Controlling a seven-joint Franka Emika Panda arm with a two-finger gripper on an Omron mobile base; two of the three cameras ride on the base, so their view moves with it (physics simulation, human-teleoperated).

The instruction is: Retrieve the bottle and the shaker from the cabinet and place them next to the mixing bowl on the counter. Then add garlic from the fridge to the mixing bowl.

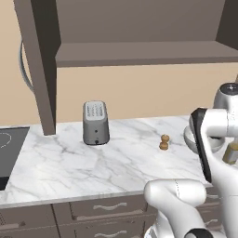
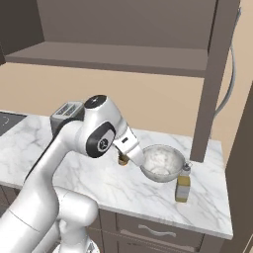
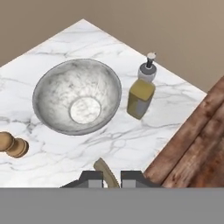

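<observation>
Hand view: bottle (image 3: 141,97) and shaker (image 3: 12,145) stand beside the mixing bowl (image 3: 77,96) on the table (image 3: 131,144); bowl empty, garlic step left. Tool (image 3: 112,177) closed, holding the garlic.

Light is even and soft in all three views, bright enough to read every surface, with no glare or hot spots. The tabletop (image 1: 93,162) shows only faint shading at the toaster (image 1: 95,123) base; cast shadows are weak. The cabinet (image 1: 139,32) interior reads darker toward 12 o'clock. Edges are slightly soft and low in detail. Straight lines stay straight to the borders, without visible distortion.
</observation>
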